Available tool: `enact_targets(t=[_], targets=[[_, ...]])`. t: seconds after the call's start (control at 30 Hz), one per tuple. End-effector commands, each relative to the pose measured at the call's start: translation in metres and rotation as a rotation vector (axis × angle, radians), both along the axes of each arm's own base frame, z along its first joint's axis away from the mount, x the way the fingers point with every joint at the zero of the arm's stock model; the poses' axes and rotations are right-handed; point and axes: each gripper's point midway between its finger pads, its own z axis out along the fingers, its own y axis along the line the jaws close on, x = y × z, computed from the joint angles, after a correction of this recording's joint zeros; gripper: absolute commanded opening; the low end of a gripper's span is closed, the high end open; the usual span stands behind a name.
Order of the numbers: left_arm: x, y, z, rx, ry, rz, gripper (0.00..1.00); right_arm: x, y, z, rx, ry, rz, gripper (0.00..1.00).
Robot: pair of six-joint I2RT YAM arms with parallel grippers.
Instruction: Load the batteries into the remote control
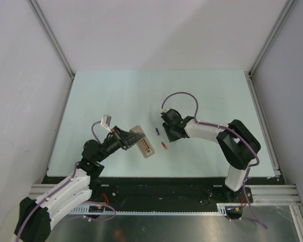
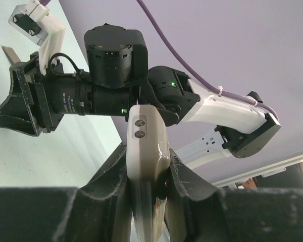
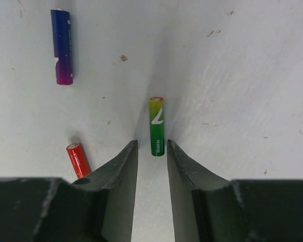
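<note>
- Right gripper jaws slightly spread, flanking only the green battery's near end; shallow pinch may flick it away.
- Left gripper pinching remote control; may twist.

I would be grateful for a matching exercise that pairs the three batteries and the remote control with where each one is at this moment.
Things:
1. blue battery
2. red battery
3. green battery
4. remote control

Places:
A. clamped in the left pincer
B. on the table, lined up with the gap of the open right pincer
C. on the table, just outside one finger of the right pincer
D. on the table, farthest from the right pincer's fingers

Pairs: 1-D, 2-C, 3-B, 4-A.
</note>
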Motion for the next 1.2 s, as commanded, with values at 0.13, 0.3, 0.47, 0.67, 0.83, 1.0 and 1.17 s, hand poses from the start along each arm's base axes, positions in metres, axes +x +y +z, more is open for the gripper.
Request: enact_targets(t=[0.13,0.3,0.47,0.67,0.83,1.0,1.17], targets=[[-0.003,0.003,0.004,-0.003,-0.045,0.003,0.00,-0.008,-0.009,-0.018,-0.082,0.042,-0.001,0.20],[-0.002,0.003,0.006,-0.005,-0.048,0.006,0.00,-0.009,-0.012,-0.014,-0.087,0.039,-0.017,0.04],[-0.001,0.002,0.009,-0.004,-0.052,0.007,0.00,-0.016,-0.010,0.025,-0.043,-0.011,-0.021,0.00],[0.006,-0.001,0.009,0.014,-0.046,0.014,0.00,-0.074,-0.011,0.128,0.079,0.032,0.073,0.00],[0.017,-0.005,0.013,0.032,-0.051,0.028,0.00,-0.137,-0.015,0.202,0.115,0.109,0.198,0.00],[0.023,-0.007,0.020,0.042,-0.070,0.039,0.00,-0.176,0.014,0.262,0.183,0.104,0.315,0.00],[0.024,-0.009,0.017,0.043,-0.059,0.040,0.00,-0.194,0.038,0.264,0.150,0.150,0.384,0.00]])
